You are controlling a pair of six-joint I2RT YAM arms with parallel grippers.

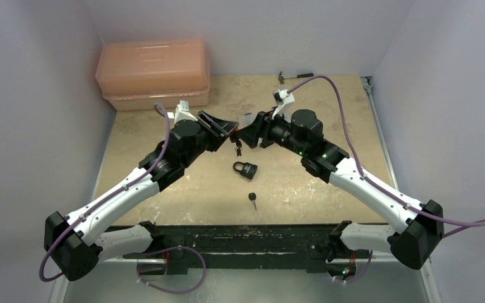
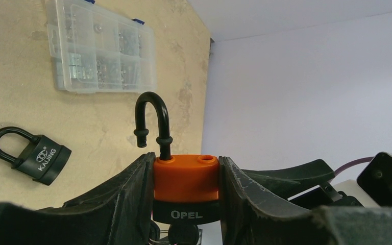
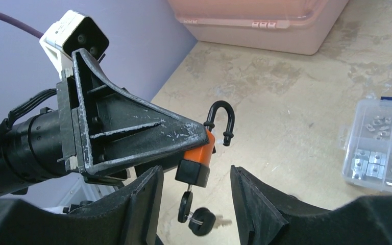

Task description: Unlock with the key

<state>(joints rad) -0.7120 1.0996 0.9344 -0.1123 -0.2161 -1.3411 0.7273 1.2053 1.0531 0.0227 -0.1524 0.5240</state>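
- Top view: your two arms are meeting tip to tip at the centre of the frame. The left gripper (image 1: pixel 229 130) is holding a small object up in the air, and the right gripper (image 1: pixel 250 134) is facing it, probably so that one steadies while the other works. The key (image 1: pixel 252 199) is lying on the table (image 1: pixel 290 202) at lower centre, well apart from both grippers. It is just below a black padlock (image 1: pixel 245 169), which is sitting shut.
- Left wrist view: the left fingers (image 2: pixel 132 194) are clamping an orange padlock (image 2: pixel 186 178) by its sides at lower centre. Its shackle (image 2: pixel 153 120) is pointing up the frame, sprung, with one end free. Gripping the body this way is leaving the underside reachable.
- Right wrist view: the right fingers (image 3: pixel 143 204) are standing apart at the bottom of the frame, gripping nothing. A bunch of keys (image 3: pixel 196 214) is dangling from the orange padlock's underside, in the gap beyond them. The orange lock is looking finished, so you are likely needing a free gripper for the single key.
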